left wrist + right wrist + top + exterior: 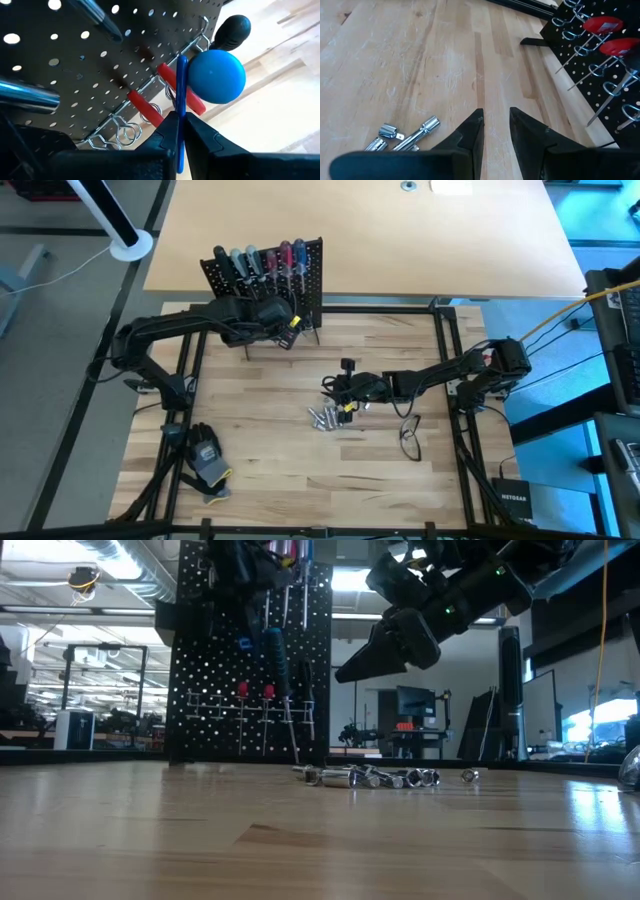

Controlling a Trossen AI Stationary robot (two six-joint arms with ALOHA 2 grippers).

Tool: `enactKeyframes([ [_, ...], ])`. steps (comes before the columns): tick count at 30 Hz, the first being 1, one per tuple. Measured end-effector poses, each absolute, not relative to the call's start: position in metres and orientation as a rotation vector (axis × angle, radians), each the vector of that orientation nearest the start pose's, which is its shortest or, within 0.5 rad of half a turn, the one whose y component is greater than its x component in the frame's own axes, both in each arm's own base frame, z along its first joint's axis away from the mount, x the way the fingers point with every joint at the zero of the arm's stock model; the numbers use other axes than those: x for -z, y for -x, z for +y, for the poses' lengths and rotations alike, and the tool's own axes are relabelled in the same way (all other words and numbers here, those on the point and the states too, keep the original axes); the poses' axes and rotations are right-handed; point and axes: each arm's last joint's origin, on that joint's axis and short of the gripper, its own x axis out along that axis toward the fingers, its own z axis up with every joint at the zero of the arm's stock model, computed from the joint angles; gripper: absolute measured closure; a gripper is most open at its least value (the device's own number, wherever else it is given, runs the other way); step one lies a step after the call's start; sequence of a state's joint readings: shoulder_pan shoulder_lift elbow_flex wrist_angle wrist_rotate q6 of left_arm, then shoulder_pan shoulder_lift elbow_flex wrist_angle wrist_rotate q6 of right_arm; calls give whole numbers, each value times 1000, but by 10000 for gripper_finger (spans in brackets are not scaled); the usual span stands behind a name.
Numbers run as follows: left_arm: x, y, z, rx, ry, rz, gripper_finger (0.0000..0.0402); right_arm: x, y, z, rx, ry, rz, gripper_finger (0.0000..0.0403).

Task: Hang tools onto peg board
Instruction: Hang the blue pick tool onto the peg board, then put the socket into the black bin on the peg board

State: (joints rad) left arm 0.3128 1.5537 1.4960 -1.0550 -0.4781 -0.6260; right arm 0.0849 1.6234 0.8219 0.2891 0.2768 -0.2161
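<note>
Left wrist view is filled at its near edge by the left gripper (178, 131), whose fingers are pressed together on a thin blue strip; both ends of that strip show past the fingers. Just beyond, a blue handle is seen against the wire hooks of the peg board (75, 65), beside two small red-handled screwdrivers (145, 106) hung there; a black-handled tool is cut off behind the blue handle. In the high view the left arm is seen bent across the table's far left, its gripper (283, 323) held against the board's front, where the fingers themselves cannot be made out. The right arm is stretched toward the table's middle, and its gripper (495, 131) is held a little apart with nothing between the fingers, hovering above bare wood. A cluster of silver metal bits (402, 137) is seen lying just beside it, partly cut off by the gripper body. A glove (208, 460) is seen near the front left corner.
</note>
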Motion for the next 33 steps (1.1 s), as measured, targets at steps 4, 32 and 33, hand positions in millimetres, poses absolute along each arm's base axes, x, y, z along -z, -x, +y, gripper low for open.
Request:
enactKeyframes([
  [4, -327, -288, 108, -1036, 405, 884, 391, -186, -330, 20, 133, 302, 525, 308],
  [32, -377, -261, 64, -825, 249, 735, 249, -186, -330, 20, 140, 271, 524, 308],
  [33, -380, -262, 62, -810, 233, 722, 249, -186, -330, 20, 140, 271, 524, 308],
])
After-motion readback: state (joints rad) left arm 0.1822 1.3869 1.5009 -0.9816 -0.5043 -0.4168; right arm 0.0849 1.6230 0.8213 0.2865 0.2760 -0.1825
